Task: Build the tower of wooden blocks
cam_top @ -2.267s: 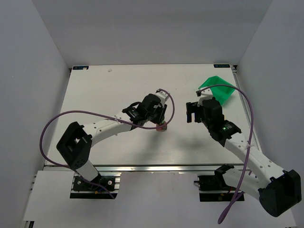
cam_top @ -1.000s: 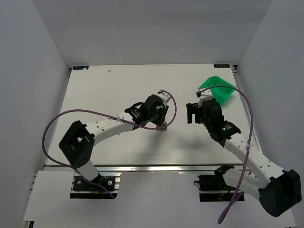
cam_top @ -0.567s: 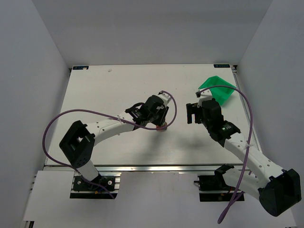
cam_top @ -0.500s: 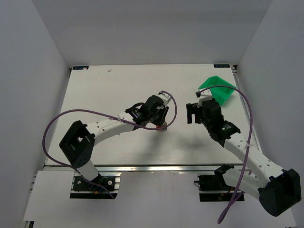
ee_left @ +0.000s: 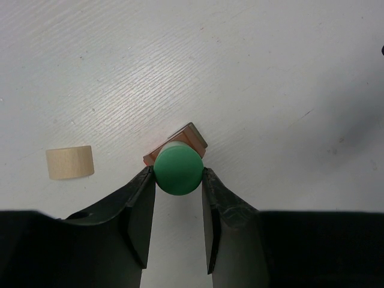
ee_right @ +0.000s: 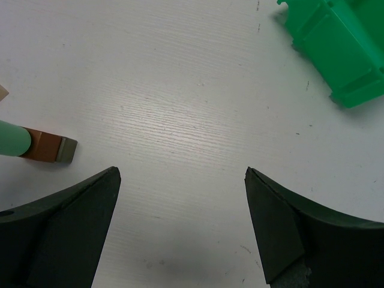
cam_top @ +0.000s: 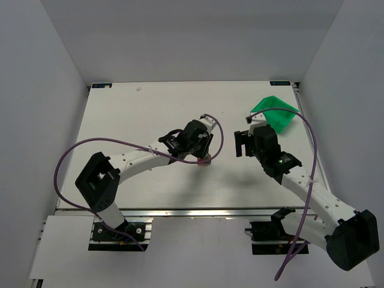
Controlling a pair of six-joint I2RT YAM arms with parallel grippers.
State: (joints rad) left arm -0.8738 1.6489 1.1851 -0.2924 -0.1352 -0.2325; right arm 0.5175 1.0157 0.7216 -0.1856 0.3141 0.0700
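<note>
Your left fingers [ee_left: 139, 207] pinching green block [ee_left: 178, 171] atop tower [ee_left: 192, 135], your right fingers [ee_right: 78, 210] spread wide above white tabletop [ee_left: 270, 72], cream block [ee_left: 70, 162] lying beside tower, plain white walls [cam_top: 180, 36].

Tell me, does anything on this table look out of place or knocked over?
One cream block lies on its side, apart from the wood block tower, where the left gripper holds a green cylinder on top. The green bin stands upright, its ribbed outside showing. Nothing looks damaged.
</note>
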